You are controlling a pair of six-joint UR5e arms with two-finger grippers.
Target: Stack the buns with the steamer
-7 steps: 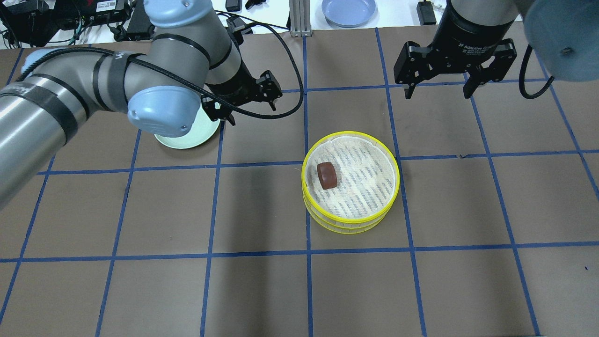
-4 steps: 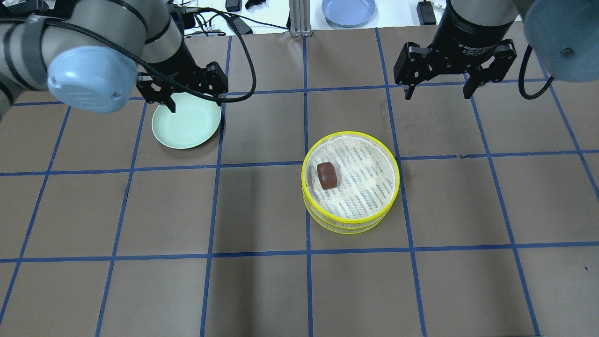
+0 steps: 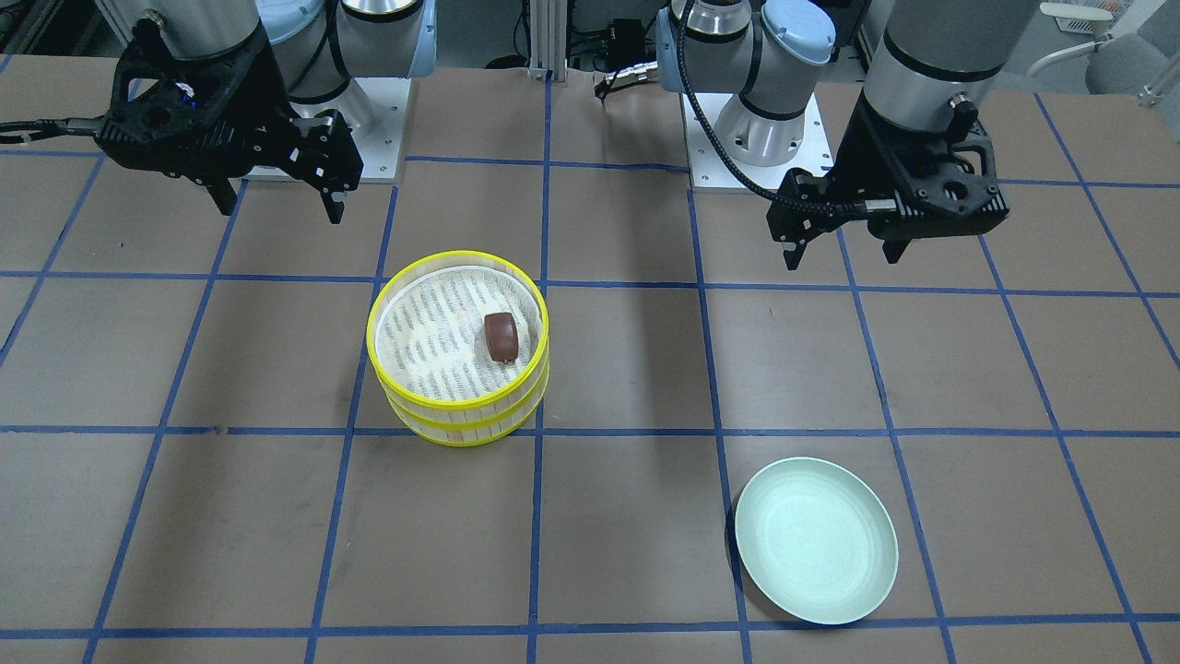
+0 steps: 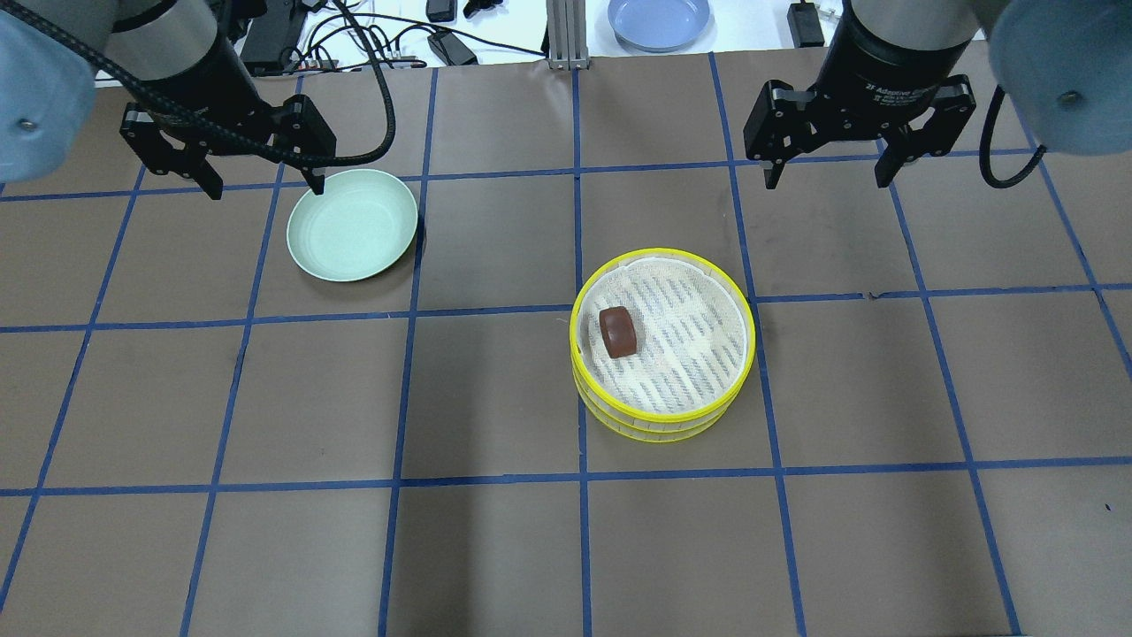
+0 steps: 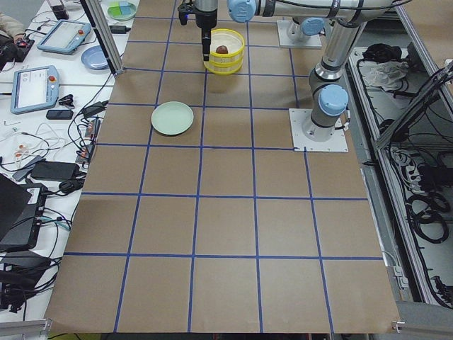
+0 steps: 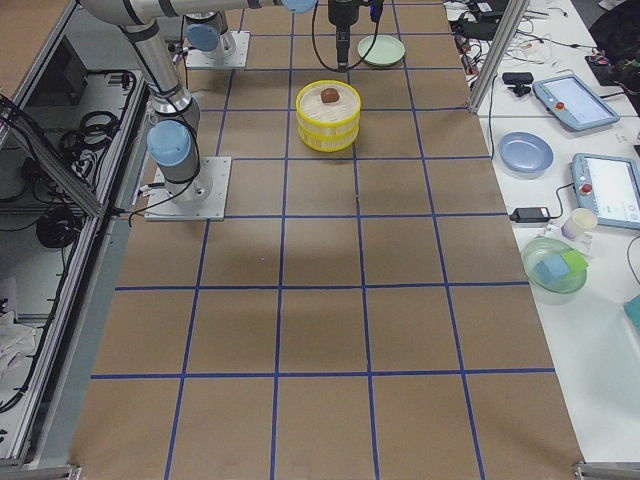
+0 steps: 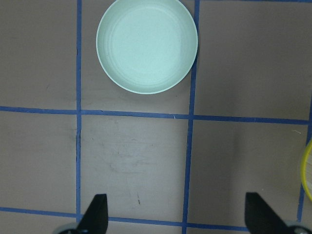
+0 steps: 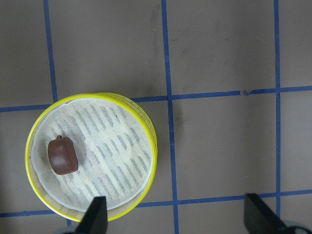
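The yellow steamer (image 4: 659,426) stands as two stacked tiers right of the table's middle. The dark reddish-brown bun (image 4: 617,332) lies on the cloth liner of the top tier, left of its middle; it also shows in the front view (image 3: 501,337) and the right wrist view (image 8: 62,156). The cream-white bun is hidden. My left gripper (image 4: 265,188) is open and empty, raised at the back left, just left of the empty pale green plate (image 4: 352,226). My right gripper (image 4: 827,181) is open and empty, raised behind and to the right of the steamer.
A blue plate (image 4: 659,19), cables and devices lie on the white bench behind the table. An aluminium post (image 4: 566,35) stands at the back edge. The brown mat carries a grid of blue tape.
My left arm has swung left and back, from over the plate's right side to its left, so the whole plate shows. The right arm, steamer and bun have not moved.
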